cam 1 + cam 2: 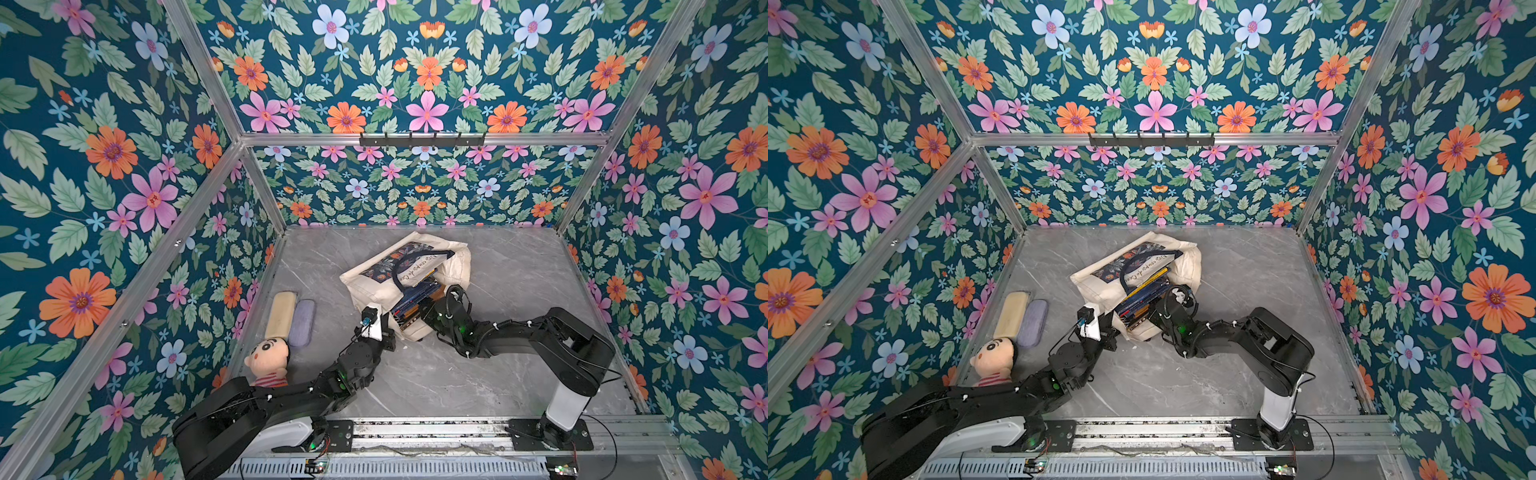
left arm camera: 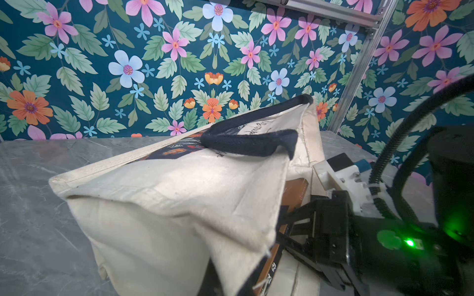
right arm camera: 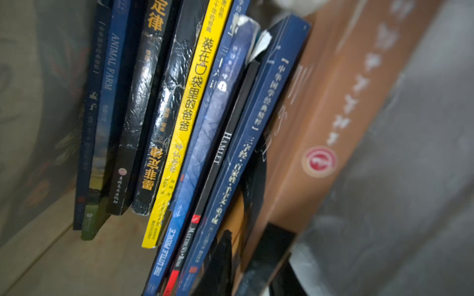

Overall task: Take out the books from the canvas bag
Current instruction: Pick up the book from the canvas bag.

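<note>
Books (image 1: 415, 297): the stack lies inside the canvas bag (image 1: 370, 286), spines toward the open mouth; none lies out on the table (image 1: 519, 270) in both top views. The bag is on its side mid-table, mouth facing the arms. The right wrist view shows the spines close up, with a thick brown book (image 3: 320, 123) at the edge of the stack. The right gripper (image 1: 427, 308) is pushed into the mouth at that side. Dark fingers (image 3: 221, 258) show about the brown book's lower corner; how far the jaws stand apart, and whether they clamp it, I cannot tell. The left gripper (image 1: 388, 332) is partly open at the near lip of the mouth, apparently pinching the canvas; the pinch itself is hidden. Step in hand, as judged: getting hold of a first book. The next move calls for a firm close on one book, then a straight pull out through the mouth, the left arm bracing the cloth so the bag does not drag. A plush doll (image 1: 269, 357) and two pads (image 1: 291, 313) lie well apart, leftward.
</note>
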Available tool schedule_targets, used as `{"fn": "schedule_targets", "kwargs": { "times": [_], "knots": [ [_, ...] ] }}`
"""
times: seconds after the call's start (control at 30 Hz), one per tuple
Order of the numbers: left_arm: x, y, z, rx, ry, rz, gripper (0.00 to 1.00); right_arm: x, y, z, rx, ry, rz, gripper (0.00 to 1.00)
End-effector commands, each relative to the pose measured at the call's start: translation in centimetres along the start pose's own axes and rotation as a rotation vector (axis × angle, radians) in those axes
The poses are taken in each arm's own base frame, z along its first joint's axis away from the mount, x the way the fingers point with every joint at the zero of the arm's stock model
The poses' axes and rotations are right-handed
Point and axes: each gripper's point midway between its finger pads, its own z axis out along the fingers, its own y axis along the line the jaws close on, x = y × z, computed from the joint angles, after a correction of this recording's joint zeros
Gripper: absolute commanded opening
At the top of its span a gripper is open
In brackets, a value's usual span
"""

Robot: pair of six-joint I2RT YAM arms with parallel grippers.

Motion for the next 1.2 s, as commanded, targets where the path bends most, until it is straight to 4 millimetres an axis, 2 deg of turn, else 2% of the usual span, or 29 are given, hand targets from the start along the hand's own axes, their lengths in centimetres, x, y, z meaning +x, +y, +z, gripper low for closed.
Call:
{"fn": "schedule_targets", "kwargs": {
  "times": [0.0,0.23,0.33,0.43,0.5,0.77,0.8,1.17],
  "knots": [
    [-2.2,-0.9,-0.2,0.055,-0.084,-0.073,0.0,-0.3,1.1,0.5,-0.051,-0.019,-0.019,0.24],
    [-2.0,-1.5,-0.2,0.09,-0.083,-0.079,0.0,0.0,1.9,1.9,-0.092,-0.012,0.005,0.26],
    [-1.9,-1.4,-0.4,0.089,-0.085,-0.081,0.0,0.1,2.2,2.1,-0.104,-0.005,0.007,0.2],
    [-1.6,-1.2,-0.4,0.084,-0.076,-0.077,0.0,0.1,2.2,1.6,-0.104,-0.007,0.001,0.09],
    [-1.4,-1.0,-0.3,0.068,-0.068,-0.075,0.0,-0.3,2.2,0.8,-0.102,-0.017,-0.008,0.0],
    [-0.9,0.5,0.1,-0.031,-0.042,-0.056,0.0,-1.4,2.8,-2.7,-0.073,-0.036,-0.103,0.0],
    [-0.7,0.6,0.1,-0.036,-0.037,-0.051,0.0,-2.2,3.6,-3.8,-0.091,-0.054,-0.111,0.0],
    [0.3,2.0,0.5,-0.128,-0.004,0.003,0.0,-4.7,5.5,-9.8,-0.127,-0.133,-0.23,0.0]
  ]
}}
